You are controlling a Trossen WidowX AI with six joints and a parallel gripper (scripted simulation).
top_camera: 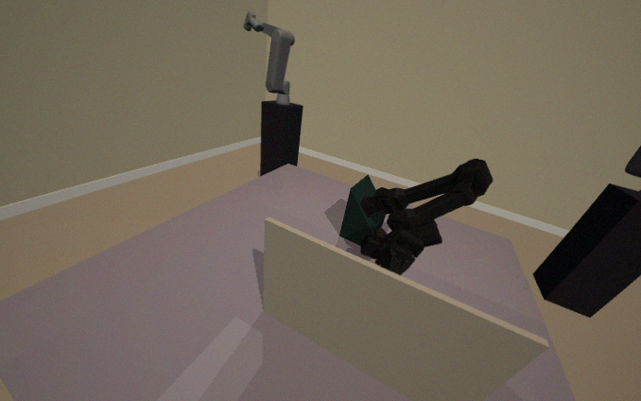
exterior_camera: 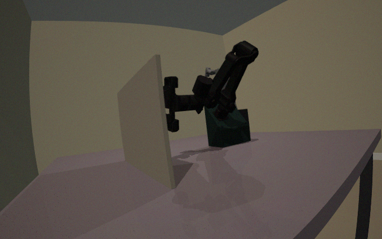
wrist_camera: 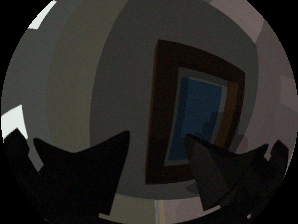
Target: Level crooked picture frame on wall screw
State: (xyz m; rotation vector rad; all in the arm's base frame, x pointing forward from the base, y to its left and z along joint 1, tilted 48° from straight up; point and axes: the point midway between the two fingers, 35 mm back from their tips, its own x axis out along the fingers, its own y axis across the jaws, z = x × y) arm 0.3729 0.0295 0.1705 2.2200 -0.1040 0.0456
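The picture frame (wrist_camera: 165, 112), with a dark brown border around a blue picture, hangs on the grey face of the wall panel (top_camera: 388, 323) (exterior_camera: 142, 118) and shows only in the wrist view. There it looks skewed. The panel hides it in the top and exterior views. My gripper (top_camera: 388, 254) (exterior_camera: 167, 103) (wrist_camera: 158, 137) is open and close up against the panel's far face. In the wrist view the frame's left edge lies between my fingers, and the right finger overlaps its lower part. The screw and the notched strip are hidden.
The panel stands upright on a mauve table (top_camera: 113, 299) (exterior_camera: 275, 178). My arm rises from a dark green base block (top_camera: 358, 209) (exterior_camera: 228, 130) behind the panel. Two black pedestals (top_camera: 281, 129) (top_camera: 607, 249) carrying grey arms stand beyond the table.
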